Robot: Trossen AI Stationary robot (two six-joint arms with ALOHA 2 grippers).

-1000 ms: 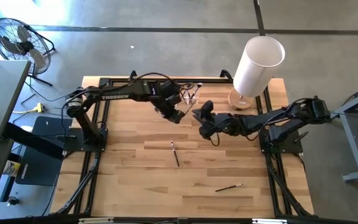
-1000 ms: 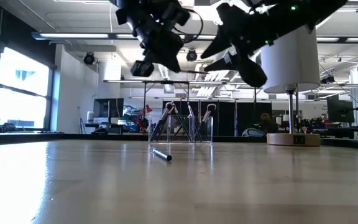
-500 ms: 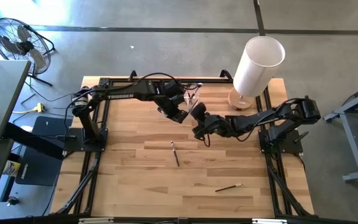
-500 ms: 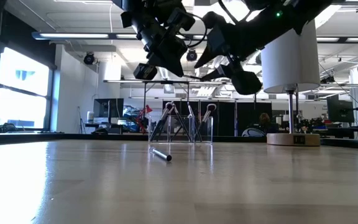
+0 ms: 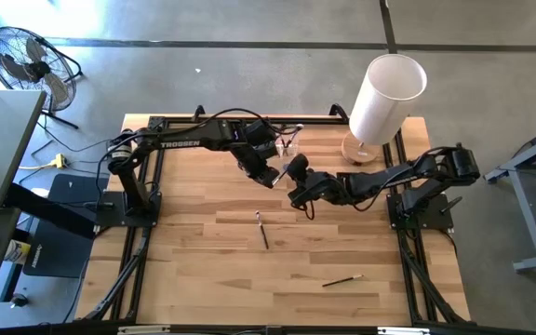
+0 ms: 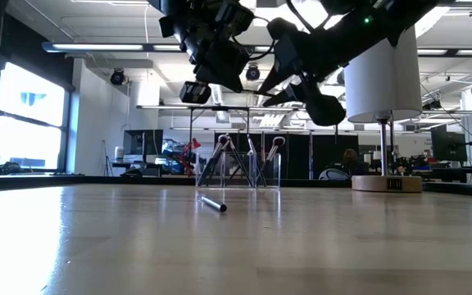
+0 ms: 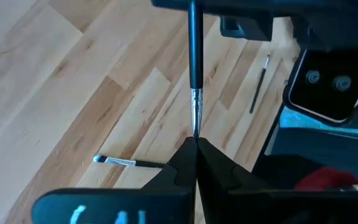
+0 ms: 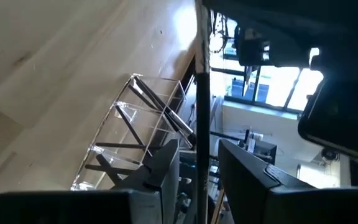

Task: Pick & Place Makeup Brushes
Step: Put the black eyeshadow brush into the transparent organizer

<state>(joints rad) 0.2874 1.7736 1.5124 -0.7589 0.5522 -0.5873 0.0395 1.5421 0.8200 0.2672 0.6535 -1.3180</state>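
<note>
Big open lab/workshop: concrete floor (image 5: 249,23), floor fan (image 5: 26,58), strip lights (image 6: 97,47), benches w/ monitors (image 6: 445,147).

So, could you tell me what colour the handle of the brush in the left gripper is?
Black handle, with a silver ferrule; the left wrist view shows it best.

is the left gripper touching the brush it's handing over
Touching. In the left wrist view the left gripper has its fingers pinched together on the tip of the upright brush.

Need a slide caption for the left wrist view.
Left gripper pinching a makeup brush by its tip, two more brushes on the wood table.
</note>
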